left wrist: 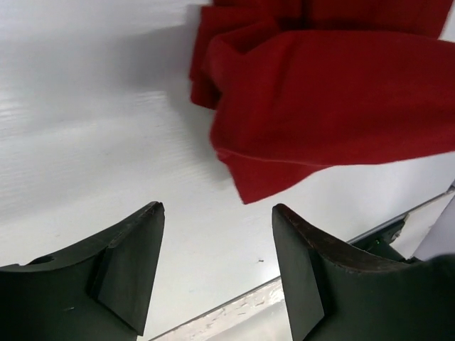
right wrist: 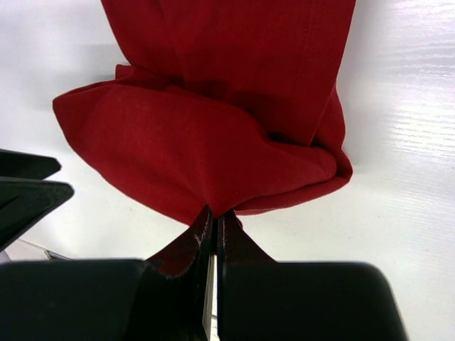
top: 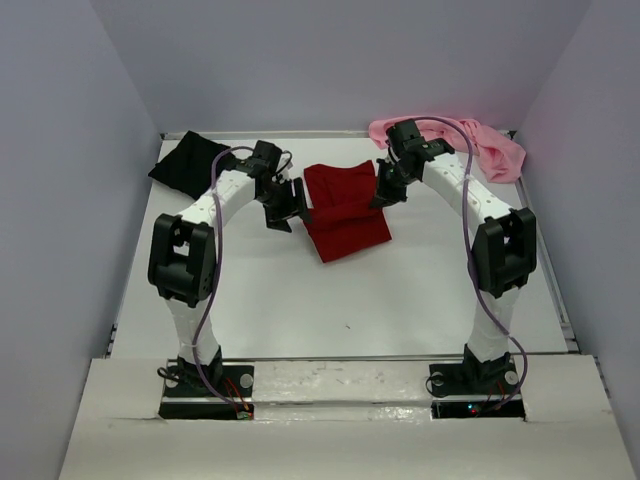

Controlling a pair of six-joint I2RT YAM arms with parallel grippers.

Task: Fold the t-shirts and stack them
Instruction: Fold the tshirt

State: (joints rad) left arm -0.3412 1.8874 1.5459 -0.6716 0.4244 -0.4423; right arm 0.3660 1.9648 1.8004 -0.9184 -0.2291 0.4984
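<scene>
The dark red t-shirt (top: 345, 215) lies partly folded and bunched in the middle of the table. My right gripper (top: 383, 190) is at its right edge and is shut on a pinch of the red cloth (right wrist: 213, 128); in the right wrist view the gripper (right wrist: 215, 217) has the fabric drawn tight into its tips. My left gripper (top: 290, 205) is open and empty just left of the shirt; in the left wrist view (left wrist: 217, 209) the shirt's corner (left wrist: 334, 99) lies beyond its tips. The black t-shirt (top: 188, 163) lies folded flat at the back left. The light pink t-shirt (top: 490, 148) is heaped at the back right.
The white table (top: 400, 300) is walled at the back and both sides. A raised lip (top: 340, 372) runs along the near edge by the arm bases. The left gripper's fingers (right wrist: 21, 192) show at the left edge of the right wrist view.
</scene>
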